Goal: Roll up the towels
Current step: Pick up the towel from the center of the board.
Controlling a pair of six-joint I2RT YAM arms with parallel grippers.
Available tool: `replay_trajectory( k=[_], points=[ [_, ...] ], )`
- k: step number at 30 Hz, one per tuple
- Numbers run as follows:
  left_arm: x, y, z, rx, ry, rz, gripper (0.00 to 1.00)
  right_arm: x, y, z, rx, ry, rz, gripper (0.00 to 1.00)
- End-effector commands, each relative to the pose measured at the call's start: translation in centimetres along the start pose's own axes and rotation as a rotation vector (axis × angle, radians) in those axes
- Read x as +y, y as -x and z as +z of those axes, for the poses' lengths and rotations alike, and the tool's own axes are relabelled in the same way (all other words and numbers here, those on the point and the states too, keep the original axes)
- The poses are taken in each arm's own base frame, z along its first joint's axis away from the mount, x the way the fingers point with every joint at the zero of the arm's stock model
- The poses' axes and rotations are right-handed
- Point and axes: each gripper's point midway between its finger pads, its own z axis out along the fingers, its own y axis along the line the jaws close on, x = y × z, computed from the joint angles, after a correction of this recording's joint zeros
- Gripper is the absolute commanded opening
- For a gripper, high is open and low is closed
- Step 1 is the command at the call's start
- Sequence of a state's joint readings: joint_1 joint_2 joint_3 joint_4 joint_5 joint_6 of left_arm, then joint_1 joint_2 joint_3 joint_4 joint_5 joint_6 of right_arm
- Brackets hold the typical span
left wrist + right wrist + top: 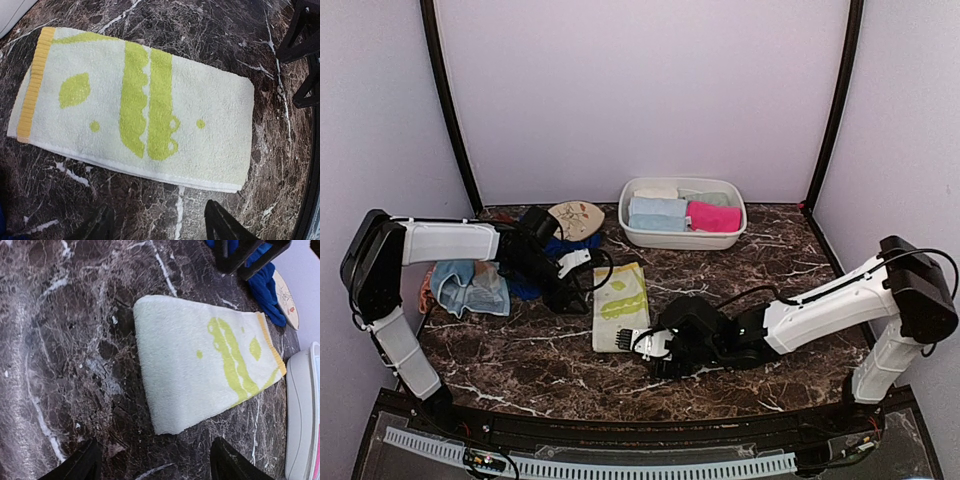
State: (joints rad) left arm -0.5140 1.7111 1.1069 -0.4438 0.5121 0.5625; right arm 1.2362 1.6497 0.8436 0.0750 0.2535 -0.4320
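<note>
**On dark marble, a folded towel waits for its first turn**

The table (pixel 770 275) is dark brown marble with white veins, closed in by pale lilac walls. Near its middle lies the yellow-green towel (pixel 622 305), folded flat into a long strip. It is pale with green shapes, and an orange-yellow band crosses its far end. No part of it is rolled yet.

The right gripper (pixel 646 346) sits low just beside the plain near end, fingers well apart and holding nothing. The left gripper (pixel 570 292) hovers at the towel's left side, jaws likewise apart and empty.

The step in hand looks like starting the roll. It would go best from the plain short end, with the edge lifted evenly and tucked over so the roll stays square. The other gripper could pin the banded end, because soft cloth may slide on this smooth stone.

Farther out, the white basin (pixel 682 240) at the back holds finished rolls, among them a pink towel (pixel 713 215) and a pale blue towel (pixel 657 212). Loose towels (pixel 470 288) are heaped at the left, with an oval floral disc (pixel 577 218) nearby.

No brand, label or legible writing shows anywhere.
</note>
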Motion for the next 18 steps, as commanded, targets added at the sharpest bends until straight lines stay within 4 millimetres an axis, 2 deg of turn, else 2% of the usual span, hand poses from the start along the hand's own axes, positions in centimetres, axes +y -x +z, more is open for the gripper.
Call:
replay_trajectory(
  k=[1,4,7,13,18],
  points=[
    [0.0,-0.4,-0.9,0.006,-0.014,-0.041,0.64,-0.4,1.0,1.4,0.000,-0.024,-0.096,0.72],
    [0.4,-0.9,-1.5,0.004,-0.002,-0.052,0.64,-0.1,0.9,2.7,0.005,-0.021,-0.116,0.69],
    [0.8,-1.6,-2.1,0.003,0.009,-0.070,0.64,0.2,0.6,4.0,0.023,-0.021,-0.131,0.61],
    [1.3,-3.0,-3.1,0.009,0.039,-0.082,0.64,0.5,0.2,5.3,0.029,-0.012,-0.111,0.45],
    [0.9,-3.4,-3.7,0.008,0.037,-0.076,0.64,-0.1,-0.5,6.2,0.041,0.016,-0.037,0.35]
  ],
)
